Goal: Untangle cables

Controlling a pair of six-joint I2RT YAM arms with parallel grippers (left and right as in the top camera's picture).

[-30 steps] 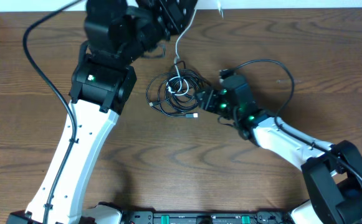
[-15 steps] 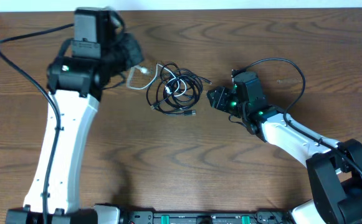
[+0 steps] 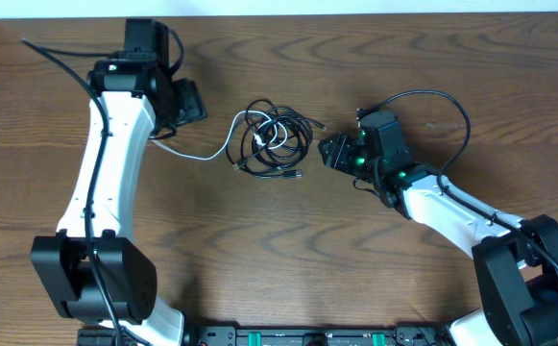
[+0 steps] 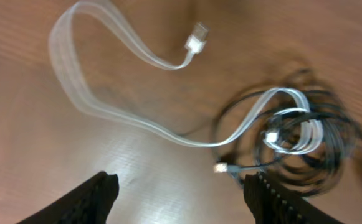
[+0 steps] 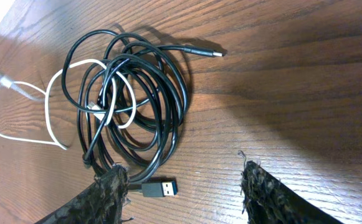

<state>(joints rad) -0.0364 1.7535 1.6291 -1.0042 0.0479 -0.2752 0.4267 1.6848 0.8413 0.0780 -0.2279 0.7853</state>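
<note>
The black cables (image 3: 277,144) lie in a loose coil at the table's middle, with a short white cable (image 3: 202,152) threaded through it and trailing left. In the left wrist view the white cable (image 4: 106,106) curves across the wood to its plug (image 4: 197,38), and the black coil (image 4: 311,146) is at the right. My left gripper (image 3: 188,101) (image 4: 177,199) is open and empty, left of the coil. Just right of the coil, my right gripper (image 3: 330,152) (image 5: 184,196) is open. A black USB plug (image 5: 162,188) lies beside its left finger (image 5: 109,196).
Thick black wires (image 3: 427,101) loop from the right arm behind its wrist, and another (image 3: 62,62) runs from the left arm. The table's back edge (image 3: 355,13) is close behind the coil. Bare wood lies in front of the coil.
My left gripper has let go of the white cable and swung left and down. The white cable now lies stretched out left of the coil. My right gripper has opened a little wider.
</note>
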